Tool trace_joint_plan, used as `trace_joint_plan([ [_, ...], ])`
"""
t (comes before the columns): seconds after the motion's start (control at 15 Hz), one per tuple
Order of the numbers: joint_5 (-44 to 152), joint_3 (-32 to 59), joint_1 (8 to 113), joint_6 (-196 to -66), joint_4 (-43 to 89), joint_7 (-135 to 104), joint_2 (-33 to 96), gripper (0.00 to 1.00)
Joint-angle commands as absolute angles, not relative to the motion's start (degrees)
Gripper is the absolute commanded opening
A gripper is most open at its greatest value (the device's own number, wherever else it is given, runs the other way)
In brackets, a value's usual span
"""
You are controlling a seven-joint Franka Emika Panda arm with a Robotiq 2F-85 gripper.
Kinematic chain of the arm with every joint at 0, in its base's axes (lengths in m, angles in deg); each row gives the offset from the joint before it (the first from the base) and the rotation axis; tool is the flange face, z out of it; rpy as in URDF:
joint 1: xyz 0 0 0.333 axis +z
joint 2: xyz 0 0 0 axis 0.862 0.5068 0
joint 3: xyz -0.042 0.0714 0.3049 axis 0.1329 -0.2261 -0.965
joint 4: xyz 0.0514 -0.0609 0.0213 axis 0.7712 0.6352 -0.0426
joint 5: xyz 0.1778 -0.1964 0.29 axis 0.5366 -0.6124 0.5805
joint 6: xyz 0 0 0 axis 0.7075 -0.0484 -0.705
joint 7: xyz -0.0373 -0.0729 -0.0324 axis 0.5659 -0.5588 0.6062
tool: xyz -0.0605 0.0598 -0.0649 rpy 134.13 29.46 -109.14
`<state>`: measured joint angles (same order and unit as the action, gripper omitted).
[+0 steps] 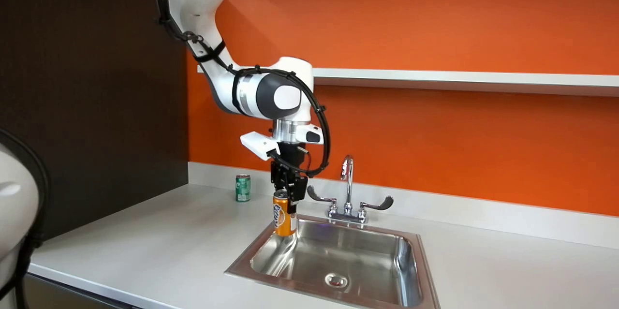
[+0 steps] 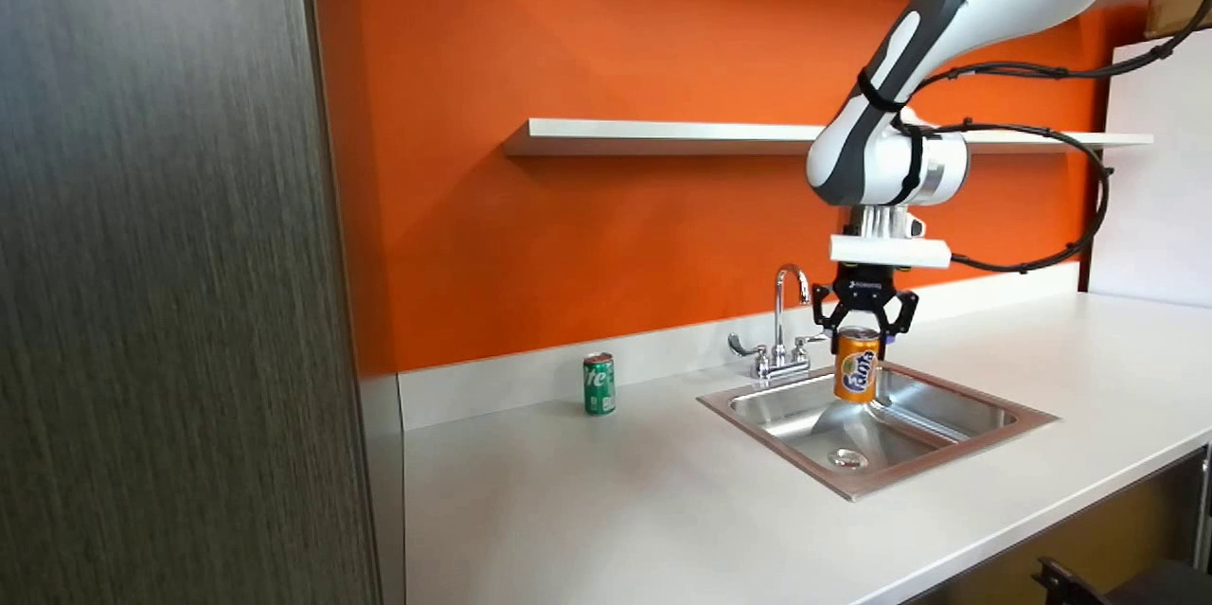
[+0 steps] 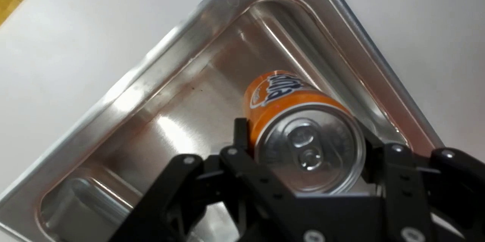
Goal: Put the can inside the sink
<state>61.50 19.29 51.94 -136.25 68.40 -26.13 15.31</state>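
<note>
Your gripper [image 2: 859,340] is holding the can [image 3: 305,132], a finger on either side of its body just below the lid, and the can looks about upright. It hangs over the sink [image 1: 358,246], its base apparently clear of the metal, though how far is hard to tell. In the wrist view the nearest wall [image 3: 322,52] runs past the can from 1 to 4 o'clock, and the finger at 3 o'clock is likely to run short of room when it spreads. So ease the can toward 8 o'clock in that view, over flatter metal, before lowering; a sloping edge could tip it. In an exterior view the drain [image 1: 336,280] lies at 5 o'clock from the can: aim beside it, not onto its hollow. Go down straight and slowly, let the base sit flat, then spread the fingers and rise vertically. Beyond, at 2 o'clock from the can, stands the tap [image 1: 348,188]; its depth against your gripper is hard to judge, so avoid swinging that way. Farther off, at 10 o'clock, the green can [image 1: 243,188] stands on the counter [image 1: 145,231] and plays no part in this step.
</note>
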Motion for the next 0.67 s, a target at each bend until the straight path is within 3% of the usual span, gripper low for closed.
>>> trace_joint_plan([
  [0.0,62.5,18.9,51.5,-140.0,67.7,-25.5,17.8,0.38],
  [0.6,65.4,18.2,51.7,-147.2,64.3,-24.5,26.8,0.38],
])
